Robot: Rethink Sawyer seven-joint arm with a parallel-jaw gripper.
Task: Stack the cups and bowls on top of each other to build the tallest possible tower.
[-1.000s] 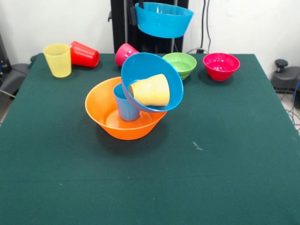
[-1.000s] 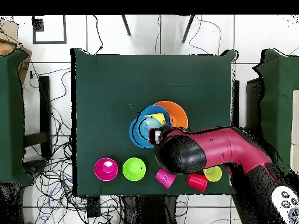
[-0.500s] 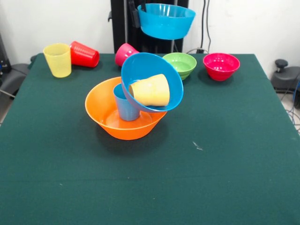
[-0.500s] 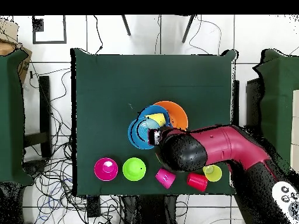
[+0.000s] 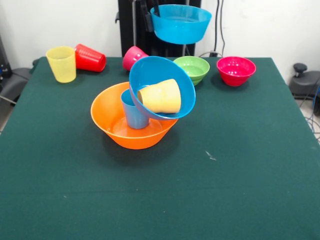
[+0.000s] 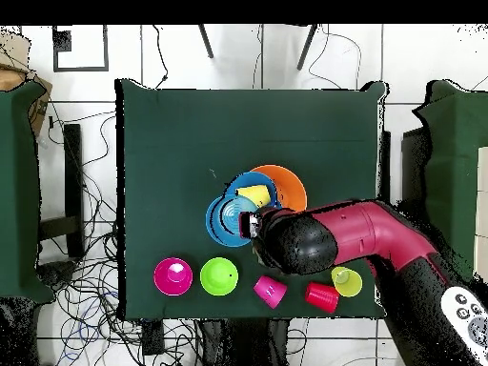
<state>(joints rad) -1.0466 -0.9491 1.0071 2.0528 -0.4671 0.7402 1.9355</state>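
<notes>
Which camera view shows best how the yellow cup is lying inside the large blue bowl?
The front view: the yellow cup lies on its side in the tilted large blue bowl. The overhead view shows only a yellowish patch of it.

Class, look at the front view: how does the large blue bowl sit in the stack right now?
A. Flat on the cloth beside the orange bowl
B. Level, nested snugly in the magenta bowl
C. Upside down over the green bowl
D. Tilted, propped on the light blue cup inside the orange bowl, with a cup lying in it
D: the large blue bowl leans steeply on the light blue cup standing in the large orange bowl, and the orange cup lies on its side inside it.
</notes>
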